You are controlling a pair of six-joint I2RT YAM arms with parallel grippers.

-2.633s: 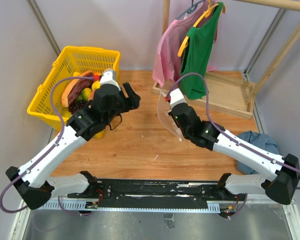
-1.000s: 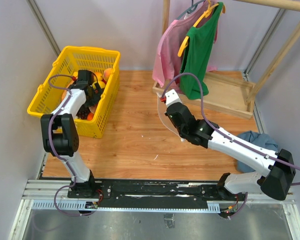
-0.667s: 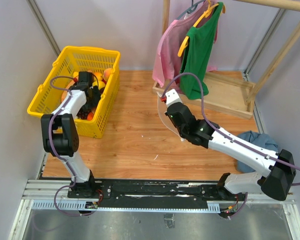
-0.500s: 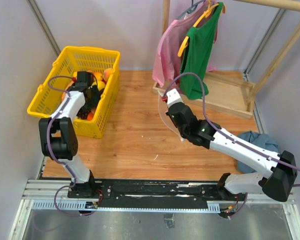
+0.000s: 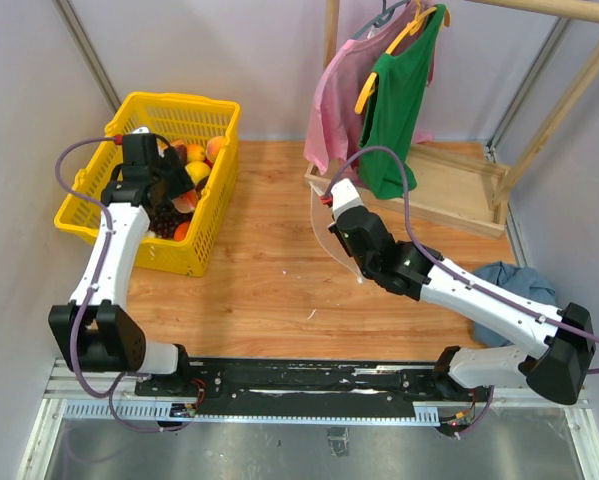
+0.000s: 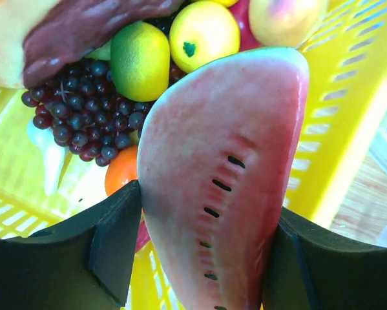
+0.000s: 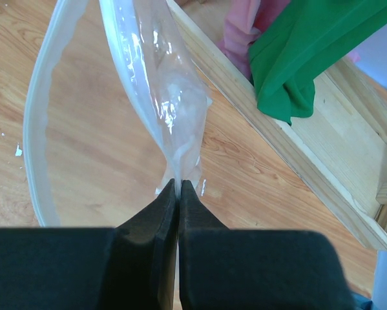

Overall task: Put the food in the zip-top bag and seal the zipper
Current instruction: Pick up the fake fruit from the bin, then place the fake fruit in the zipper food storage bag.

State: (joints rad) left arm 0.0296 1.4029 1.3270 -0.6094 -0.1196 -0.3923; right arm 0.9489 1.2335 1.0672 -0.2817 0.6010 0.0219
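Note:
My left gripper (image 6: 206, 252) is shut on the food, a red watermelon slice (image 6: 225, 161), which stands on end between both pads. In the top view the left gripper (image 5: 177, 192) holds the slice (image 5: 185, 199) just above the other fruit in the yellow basket (image 5: 194, 108). Below it lie dark purple grapes (image 6: 83, 123), a green fruit (image 6: 140, 59), a yellow lemon (image 6: 203, 33) and an orange (image 6: 121, 177). My right gripper (image 7: 179, 184) is shut on an edge of the clear zip-top bag (image 7: 167, 97), which hangs above the wood floor. Its whitish zipper (image 7: 35, 129) curves away in an open loop. From above, the bag (image 5: 324, 235) hangs by the right gripper (image 5: 331, 203).
A wooden rack base (image 5: 459, 190) stands at the back right, with a pink garment (image 5: 331, 100) and a green one (image 5: 399, 90) hanging over it. A blue cloth (image 5: 514, 285) lies at the right edge. The basket wall (image 6: 348, 97) is close to the slice's right.
My left gripper has closed on the watermelon slice and is lifting it up out of the basket. The right arm has kept the bag almost still.

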